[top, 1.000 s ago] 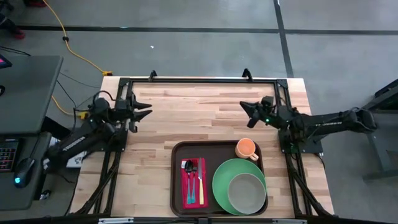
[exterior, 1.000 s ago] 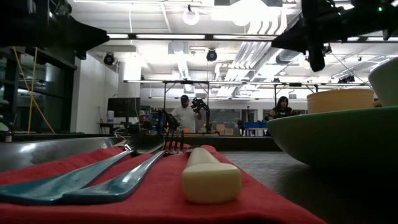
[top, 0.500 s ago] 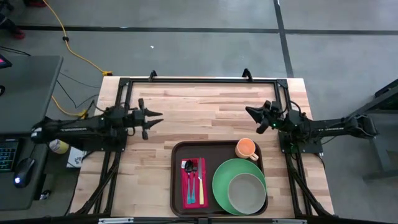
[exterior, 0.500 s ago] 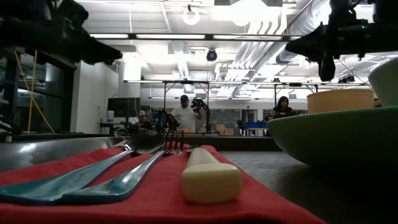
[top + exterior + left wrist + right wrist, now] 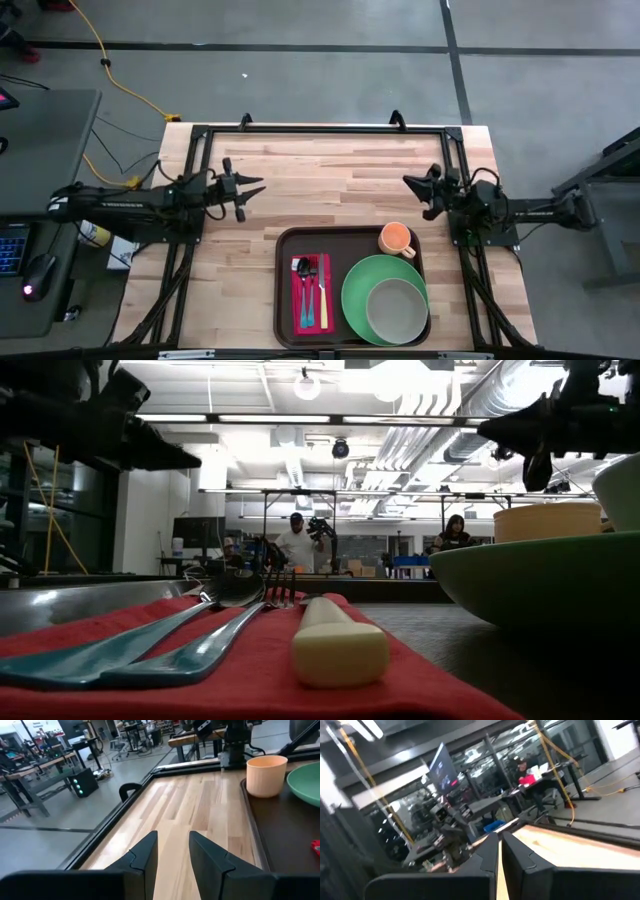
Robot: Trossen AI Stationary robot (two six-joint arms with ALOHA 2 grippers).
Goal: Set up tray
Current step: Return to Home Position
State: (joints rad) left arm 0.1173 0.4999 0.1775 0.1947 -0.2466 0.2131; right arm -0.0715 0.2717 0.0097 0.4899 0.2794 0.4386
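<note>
The dark brown tray lies at the table's near edge. On it rest a red napkin with a spoon, a fork and a yellow-handled knife, a green plate with a grey-green bowl on it, and an orange cup. My left gripper hovers open and empty over the bare wood, left of the tray and farther back. My right gripper hovers shut and empty beyond the cup. The left wrist view shows the cup and the tray ahead.
A black metal frame runs along the table's far edge and both sides. Bare wood lies between the two grippers. Beyond the table in the low view, people stand among benches.
My left arm has stretched out level and its gripper has gone a little toward the table's right edge. My right gripper has drawn back toward the table's right edge, away from the middle. The things on the tray have not moved.
</note>
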